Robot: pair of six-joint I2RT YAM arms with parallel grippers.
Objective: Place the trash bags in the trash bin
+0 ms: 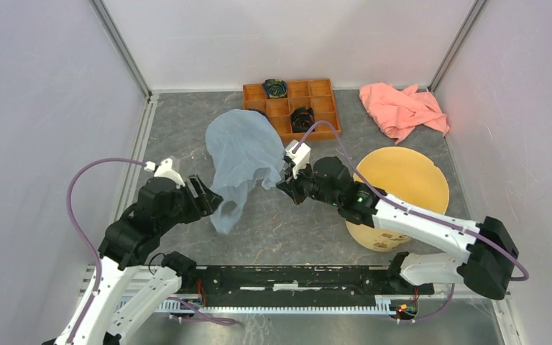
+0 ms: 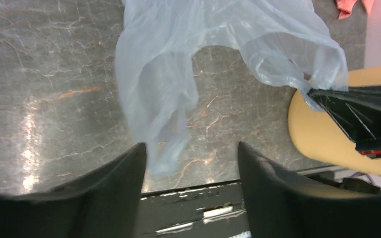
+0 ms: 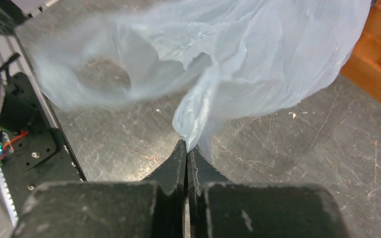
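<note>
Grey marbled desk (image 1: 187, 115) enclosed by white walls (image 1: 43, 108): trash bag (image 1: 241, 154) between my two arms, outside the trash bin (image 1: 410, 180).
From the top view I read the bag's long axis as running from its broad, billowed body at the far end, just beside the wooden tray (image 1: 295, 104), down to a narrow tail at the near left. The right end effector (image 3: 186, 146) is clenched on a gathered fold at the bag's right edge, its tips pressed together. The left end effector (image 2: 191, 158) is released, fingers spread wide, with the tail hanging just ahead of the gap; I cannot tell whether it touches. The bin stands at the right, under my right arm, and a pink cloth (image 1: 402, 108) lies in the far right corner.
</note>
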